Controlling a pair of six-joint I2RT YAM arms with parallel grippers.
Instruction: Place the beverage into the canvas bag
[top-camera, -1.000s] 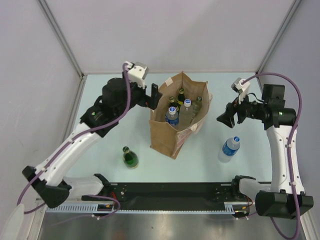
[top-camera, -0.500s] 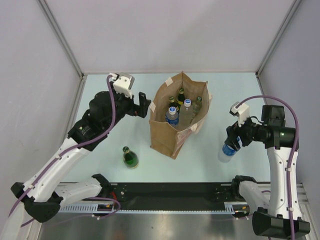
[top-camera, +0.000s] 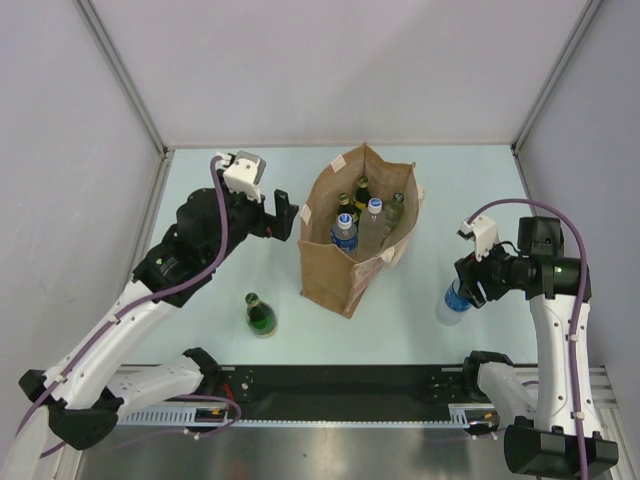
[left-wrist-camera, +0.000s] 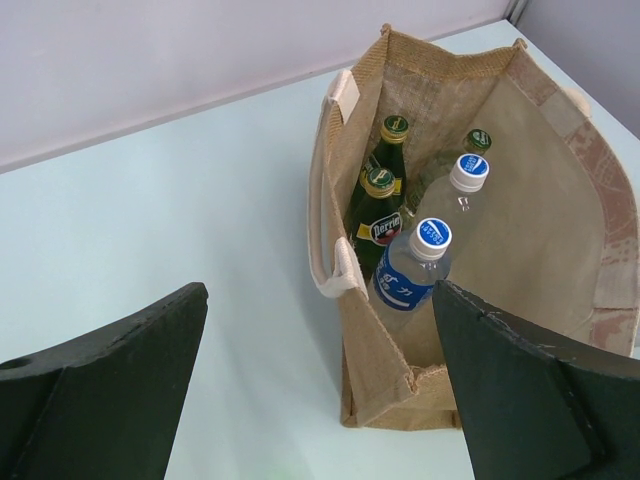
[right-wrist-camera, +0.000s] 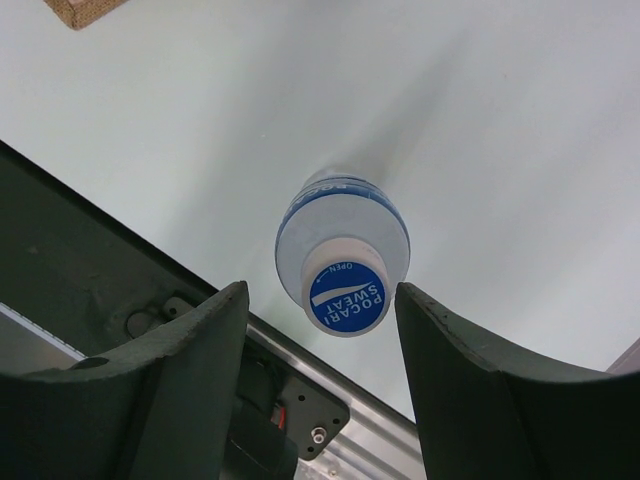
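Observation:
The tan canvas bag (top-camera: 335, 278) (left-wrist-camera: 383, 365) stands open mid-table with several bottles (top-camera: 345, 232) (left-wrist-camera: 410, 270) upright inside. A clear beverage bottle with a blue cap (top-camera: 451, 303) (right-wrist-camera: 345, 285) stands on the table to the right of the bag. My right gripper (top-camera: 470, 284) (right-wrist-camera: 322, 300) hangs over it, open, with one finger on each side of the cap and a gap on both sides. My left gripper (top-camera: 285, 213) (left-wrist-camera: 320, 295) is wide open just left of the bag and holds nothing.
A green glass bottle (top-camera: 261, 315) stands on the table at the near left of the bag. The black base rail (top-camera: 340, 385) (right-wrist-camera: 60, 270) runs along the near edge, close in front of the blue-capped bottle. Grey walls enclose the table.
My right arm swung down and toward the near edge until its fingers straddled the blue-capped bottle, and its jaws narrowed. My left gripper drew back leftward from the bag's rim.

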